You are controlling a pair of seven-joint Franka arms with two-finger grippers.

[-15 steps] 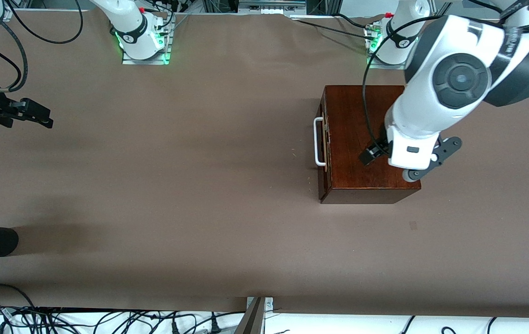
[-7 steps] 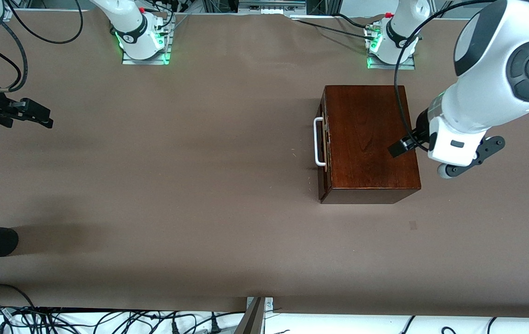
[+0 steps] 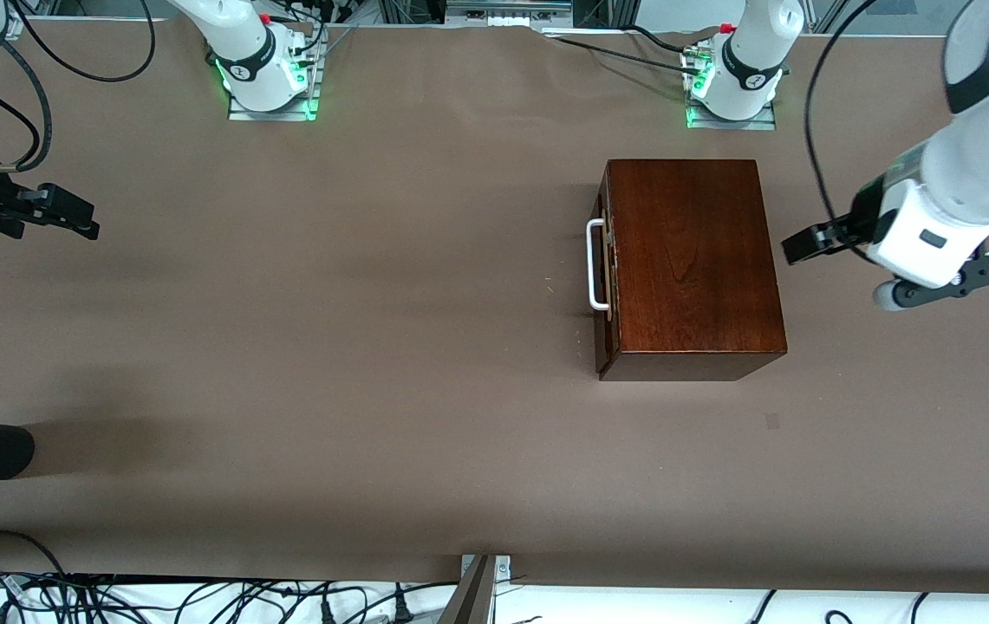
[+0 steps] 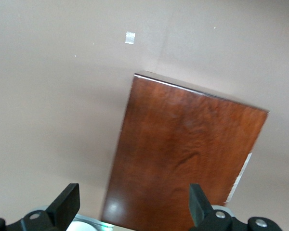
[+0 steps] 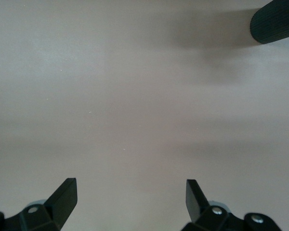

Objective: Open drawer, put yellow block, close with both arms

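My right gripper (image 3: 82, 221) waited over the table (image 3: 373, 347) at its nine o'clock edge, fingers (image 5: 62, 197) spread wide and holding nothing. The drawer (image 3: 605, 269) sat shut in its mahogany box (image 3: 693, 260), white handle (image 3: 595, 264) toward nine o'clock. At the box's three o'clock my left gripper (image 3: 797, 245) hovered over bare table, fingers (image 4: 67, 202) wide apart, empty.

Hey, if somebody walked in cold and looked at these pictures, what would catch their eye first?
The glossy dark mahogany box on the brown table, toward the left arm's end, its drawer shut with the white loop handle facing the right arm's end. Next, the open left gripper, empty, over the table beside the box. The open right gripper waits at the right arm's end.
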